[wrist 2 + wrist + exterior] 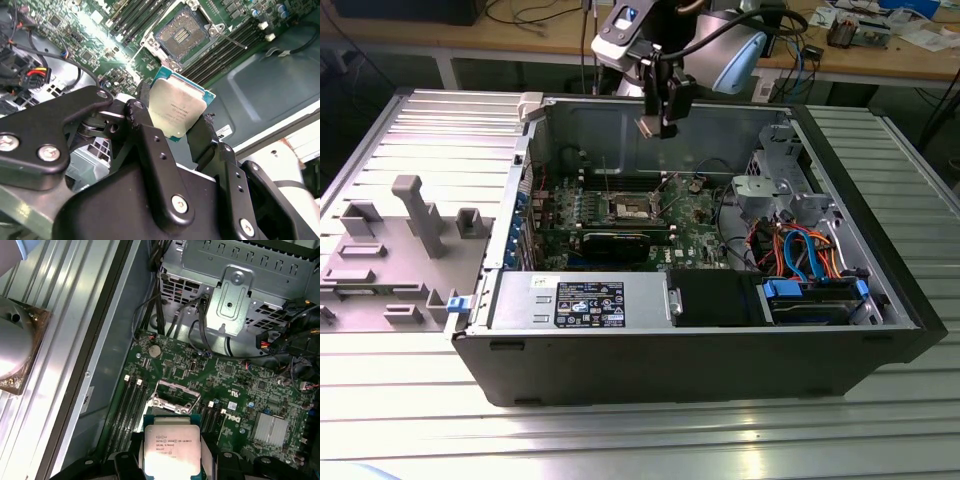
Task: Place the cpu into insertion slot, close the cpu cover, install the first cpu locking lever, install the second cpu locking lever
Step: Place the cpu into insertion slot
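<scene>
Claw (172, 119) tight on the cpu (171, 447), above the open computer case (670, 362), insertion slot (181, 34) uncovered on its motherboard (260, 385).

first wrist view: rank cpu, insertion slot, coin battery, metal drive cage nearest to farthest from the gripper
1. cpu, held in the gripper.
2. insertion slot, on the motherboard just beyond the cpu.
3. coin battery, near the motherboard's edge.
4. metal drive cage, past the motherboard.

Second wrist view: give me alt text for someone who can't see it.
The gripper holds the cpu by two opposite edges, silver top showing, above the green motherboard. The insertion slot sits empty beyond it.
</scene>
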Tool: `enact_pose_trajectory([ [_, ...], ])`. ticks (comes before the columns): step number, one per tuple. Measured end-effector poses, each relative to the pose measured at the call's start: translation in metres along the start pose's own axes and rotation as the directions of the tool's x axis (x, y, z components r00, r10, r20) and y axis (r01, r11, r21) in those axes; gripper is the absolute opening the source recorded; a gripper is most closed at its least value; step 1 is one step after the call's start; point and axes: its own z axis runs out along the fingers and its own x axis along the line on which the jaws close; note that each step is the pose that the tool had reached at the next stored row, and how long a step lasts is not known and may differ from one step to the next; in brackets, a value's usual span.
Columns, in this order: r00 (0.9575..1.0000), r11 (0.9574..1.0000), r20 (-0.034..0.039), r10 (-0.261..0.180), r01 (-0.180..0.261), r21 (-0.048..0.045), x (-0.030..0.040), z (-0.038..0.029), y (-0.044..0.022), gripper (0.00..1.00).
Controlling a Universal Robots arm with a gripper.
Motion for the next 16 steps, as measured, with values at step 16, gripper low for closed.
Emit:
enact_pose_trajectory([
  [16,0.988,0.9874,0.0061,0.154,-0.154,0.0365,0.0002,0.0163,-0.0033,0.54],
])
